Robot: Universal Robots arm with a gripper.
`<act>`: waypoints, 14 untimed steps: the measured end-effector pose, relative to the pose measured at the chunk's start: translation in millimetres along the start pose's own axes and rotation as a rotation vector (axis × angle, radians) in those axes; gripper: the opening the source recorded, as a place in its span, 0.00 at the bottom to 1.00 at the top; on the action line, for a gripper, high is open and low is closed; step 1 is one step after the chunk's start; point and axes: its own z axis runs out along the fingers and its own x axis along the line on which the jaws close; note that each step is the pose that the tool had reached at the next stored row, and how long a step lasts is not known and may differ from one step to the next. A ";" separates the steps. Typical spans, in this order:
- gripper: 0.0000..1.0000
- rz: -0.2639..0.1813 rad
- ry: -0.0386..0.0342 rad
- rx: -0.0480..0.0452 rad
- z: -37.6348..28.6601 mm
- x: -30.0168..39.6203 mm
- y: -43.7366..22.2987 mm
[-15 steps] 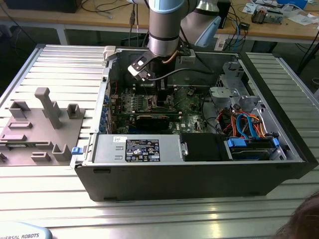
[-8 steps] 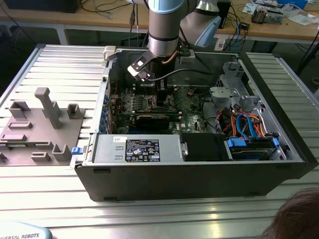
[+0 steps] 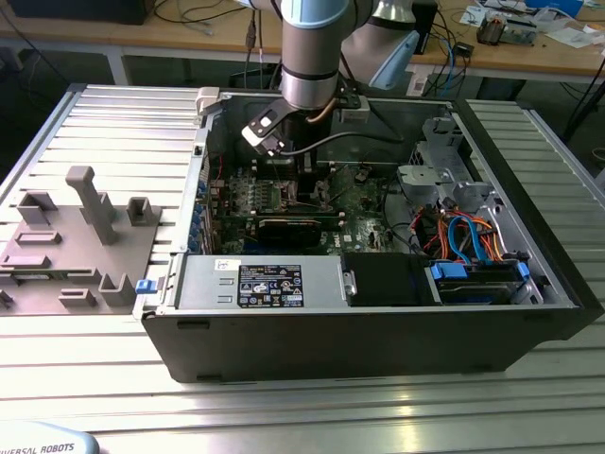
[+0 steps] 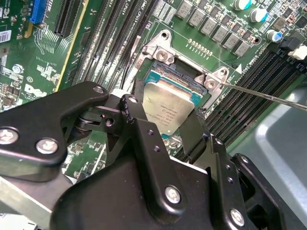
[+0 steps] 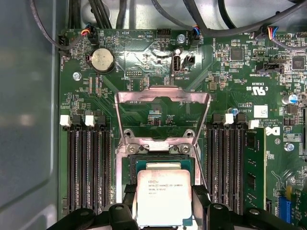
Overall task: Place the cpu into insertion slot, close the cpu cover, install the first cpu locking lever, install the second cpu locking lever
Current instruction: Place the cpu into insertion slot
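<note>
Exterior view: arm over case at 11 o'clock.
Hand: clamped on cpu edges, holding it level.
Cpu: over slot, apparently unseated.
Cover: raised, leaving slot clear for entry.

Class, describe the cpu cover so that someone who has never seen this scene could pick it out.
In the open computer case, find the green circuit board and its square insertion slot between black memory slots. The cpu cover stands swung open beside it: a thin silvery frame with an open middle, unlike the solid-topped cpu.
</note>
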 end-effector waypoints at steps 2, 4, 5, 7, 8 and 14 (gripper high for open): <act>0.54 0.000 0.0000 0.0000 0.1 0.0 -0.3; 0.54 0.000 0.0000 0.0000 0.4 0.0 -1.5; 0.54 0.000 0.0003 -0.0002 1.1 0.1 -1.5; 0.54 0.000 0.0002 -0.0001 2.2 0.1 -1.6; 0.54 0.000 0.0001 0.0000 2.5 0.1 -1.6; 0.54 0.000 -0.0001 0.0001 4.0 0.1 -1.6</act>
